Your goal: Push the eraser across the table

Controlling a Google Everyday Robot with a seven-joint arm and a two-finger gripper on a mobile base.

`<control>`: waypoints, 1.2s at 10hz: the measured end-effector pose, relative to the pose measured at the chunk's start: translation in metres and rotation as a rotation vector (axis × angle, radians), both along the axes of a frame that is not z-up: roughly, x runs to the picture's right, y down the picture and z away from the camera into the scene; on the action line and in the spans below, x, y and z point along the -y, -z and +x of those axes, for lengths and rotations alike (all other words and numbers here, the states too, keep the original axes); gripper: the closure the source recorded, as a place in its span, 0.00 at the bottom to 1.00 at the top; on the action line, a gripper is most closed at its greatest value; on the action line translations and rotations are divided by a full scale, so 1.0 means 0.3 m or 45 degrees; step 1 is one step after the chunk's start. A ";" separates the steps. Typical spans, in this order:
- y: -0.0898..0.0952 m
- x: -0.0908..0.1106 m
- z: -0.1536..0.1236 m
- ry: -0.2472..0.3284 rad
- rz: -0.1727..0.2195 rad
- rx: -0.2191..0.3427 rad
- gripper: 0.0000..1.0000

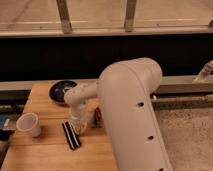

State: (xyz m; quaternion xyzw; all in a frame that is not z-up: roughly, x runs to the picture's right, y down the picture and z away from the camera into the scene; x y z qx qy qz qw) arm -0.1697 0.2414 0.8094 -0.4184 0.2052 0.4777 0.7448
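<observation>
Camera view: gripper (79, 126) touches the eraser (70, 135) mid-worktop (40, 150); jaws' state I cannot tell; most of the push looks left.

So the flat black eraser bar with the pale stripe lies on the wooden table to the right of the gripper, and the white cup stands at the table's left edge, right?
Not quite. In the camera view the flat black eraser bar with the pale stripe lies just left of the gripper, not right of it. The rest holds: the white cup stands near the left edge of the light wooden table.
</observation>
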 end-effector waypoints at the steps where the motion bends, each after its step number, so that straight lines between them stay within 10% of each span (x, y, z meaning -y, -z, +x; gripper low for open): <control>1: 0.008 0.010 -0.069 0.032 0.011 0.039 1.00; 7: 0.036 0.038 -0.308 0.177 0.025 0.222 1.00; 12: 0.129 -0.016 -0.249 0.159 0.003 0.219 1.00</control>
